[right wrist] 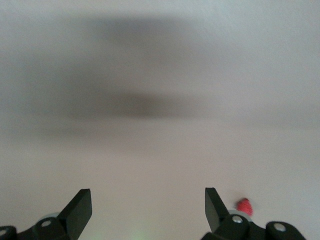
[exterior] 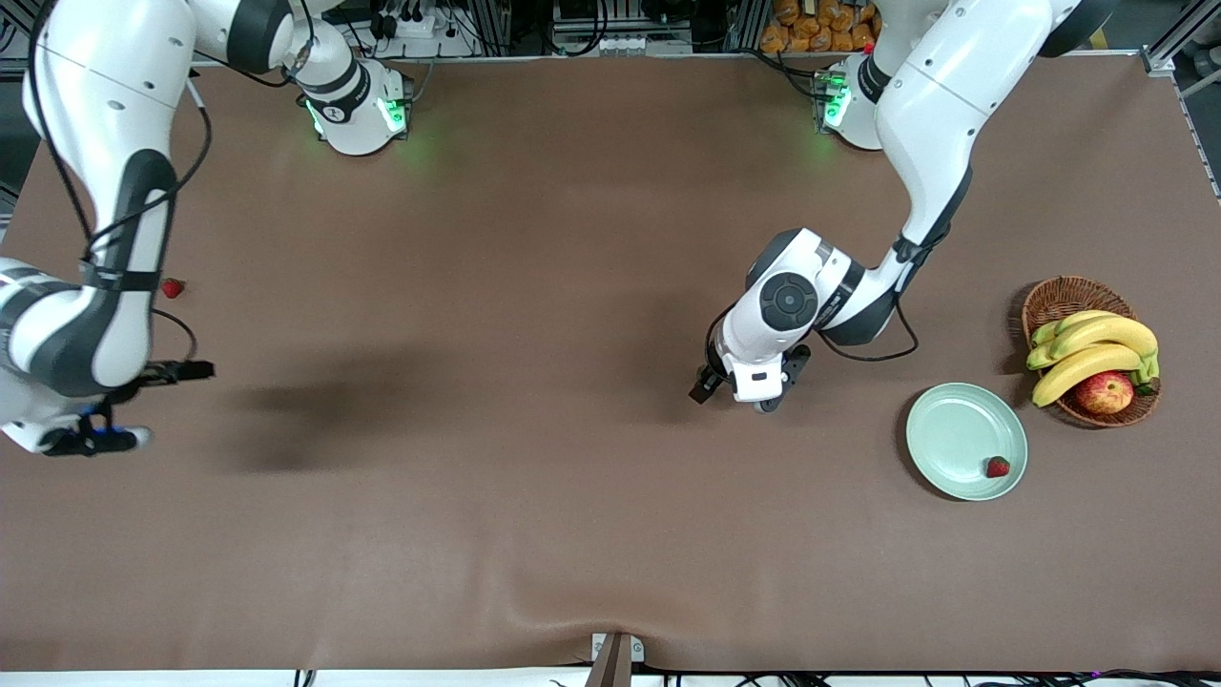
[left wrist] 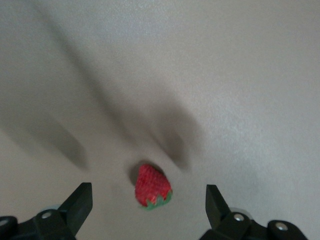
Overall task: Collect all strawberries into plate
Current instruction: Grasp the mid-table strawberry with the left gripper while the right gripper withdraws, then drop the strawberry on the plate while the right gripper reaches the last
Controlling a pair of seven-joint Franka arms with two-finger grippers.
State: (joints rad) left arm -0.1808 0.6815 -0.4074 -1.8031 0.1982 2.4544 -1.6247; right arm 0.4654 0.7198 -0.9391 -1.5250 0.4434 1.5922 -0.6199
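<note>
At the right arm's end of the bench point(exterior: 534, 239), the right gripper point(exterior: 176, 372) hangs over bare surface with fingers point(right wrist: 80, 206) spread wide and holding nothing. Near it, loose on the bench, lies the first strawberry point(exterior: 173, 287), seen off to one side of the fingers in the right wrist view rather than between them. Closing from this line would probably catch only air, or clip the berry and send it rolling toward the bench edge. Toward the middle, the left gripper point(exterior: 742, 393) is low over the bench with fingers point(left wrist: 80, 202) apart, straddling the second strawberry point(left wrist: 152, 189), which lies on its side with the leafy top pointing toward the wrist. It looks like the moment just ahead of a pinch, with risks of squeezing too hard and bruising soft fruit, pressing the fingertips into the bench on the way down, or nudging the tapered berry so that it squirts out. Toward the left arm's end, the plate point(exterior: 930, 410) already holds the third strawberry point(exterior: 998, 467) close to its rim. A careless drop there might bounce or roll a berry off the shallow lip, or over toward the basket point(exterior: 1068, 291) of bananas point(exterior: 1097, 348) and an apple point(exterior: 1104, 391) just beside it.
</note>
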